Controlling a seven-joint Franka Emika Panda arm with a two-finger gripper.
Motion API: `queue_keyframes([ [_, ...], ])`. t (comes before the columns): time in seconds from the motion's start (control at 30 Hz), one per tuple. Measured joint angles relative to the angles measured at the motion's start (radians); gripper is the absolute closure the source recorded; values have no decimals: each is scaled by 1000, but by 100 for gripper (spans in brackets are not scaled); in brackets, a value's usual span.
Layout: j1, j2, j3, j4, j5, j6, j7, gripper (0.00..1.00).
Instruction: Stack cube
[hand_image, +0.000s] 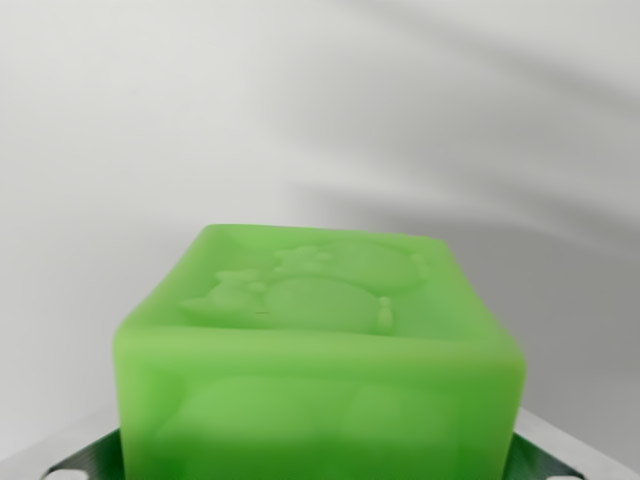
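In the wrist view the green cube (320, 350) is sitting low and centre, hard against the camera, with metal pincer (320, 465) parts flanking its base; whether they are gripping it, I cannot tell. Best practice: keeping it level, lowering squarely. Behind, only blurred pale grey surface is showing.

No readable text on the cube (318, 360)

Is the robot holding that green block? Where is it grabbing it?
It looks so, though not for sure. The green cube sits close between the metal gripper fingers at its lower sides, but the contact itself is out of frame.
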Motion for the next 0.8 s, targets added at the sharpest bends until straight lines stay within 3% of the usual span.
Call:
queue_keyframes([
  [0.8,101,-29,6,-20,-16,-7,218,100],
])
